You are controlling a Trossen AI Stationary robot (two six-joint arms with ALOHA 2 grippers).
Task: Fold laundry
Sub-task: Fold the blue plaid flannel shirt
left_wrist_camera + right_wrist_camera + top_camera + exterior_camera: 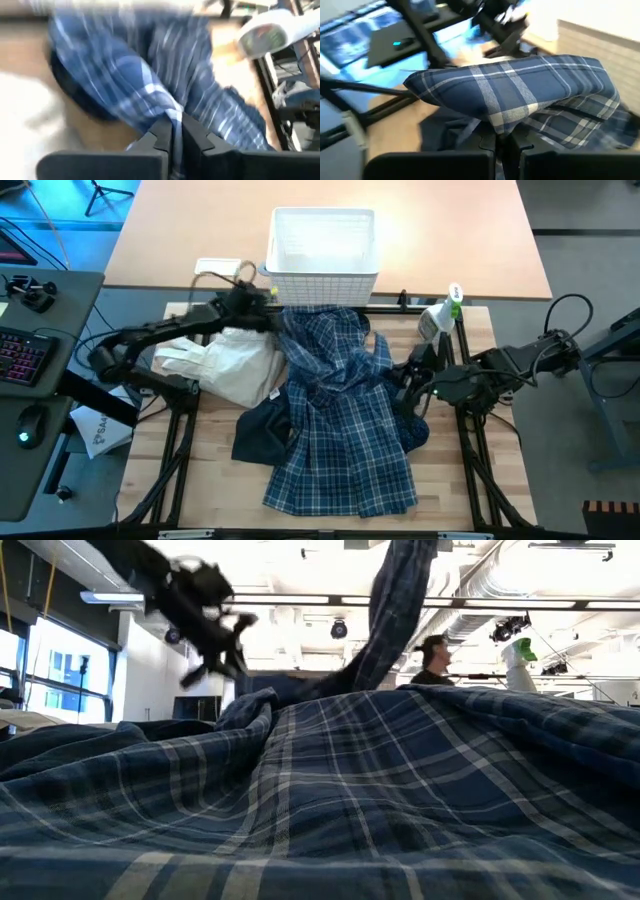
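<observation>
My left jaws (262, 313) are pressed together on a fold of the blue-and-white plaid cotton shirt (340, 420) near its collar end, just in front of the white lattice plastic basket (322, 252). My right jaws (408, 380) pinch the shirt's other edge at mid-length. The shirt lies rumpled down the middle of the wooden counter (215, 475), its hem toward the near edge.

I judge this the spreading step: both pinches look thin (only a little cloth between the pads, as far as I can see), so I should lift evenly and draw apart slowly, or a corner may slip free.

Room is tight. A cream fabric piece (225, 365) lies touching the shirt on my left, a dark navy garment (262, 435) sits half under it, and a white spray bottle with a green nozzle (440, 310) stands near my right arm. The near half of the counter is the freest.
</observation>
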